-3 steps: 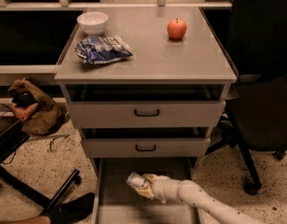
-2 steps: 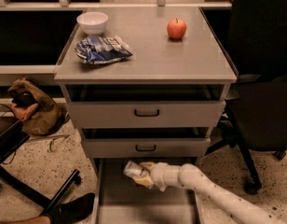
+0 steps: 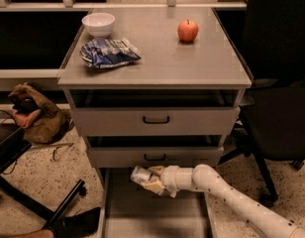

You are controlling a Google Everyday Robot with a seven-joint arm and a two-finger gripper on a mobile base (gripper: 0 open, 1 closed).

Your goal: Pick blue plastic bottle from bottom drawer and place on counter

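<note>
At six o'clock in the frame, the tool (image 3: 153, 181) is clamped on the bottle (image 3: 139, 174) over the open drawer (image 3: 142, 217). On the surface (image 3: 192, 58), a bowl (image 3: 98, 24) sits at eleven o'clock, a snack bag (image 3: 109, 52) at nine, an apple (image 3: 187, 30) at one.

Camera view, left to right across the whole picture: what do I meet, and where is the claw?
Brown bag on the floor → snack bag on the counter → claw, over the bottom drawer, gripping the blue plastic bottle → apple → black chair. Bowl omitted: overlaps the snack bag.
</note>
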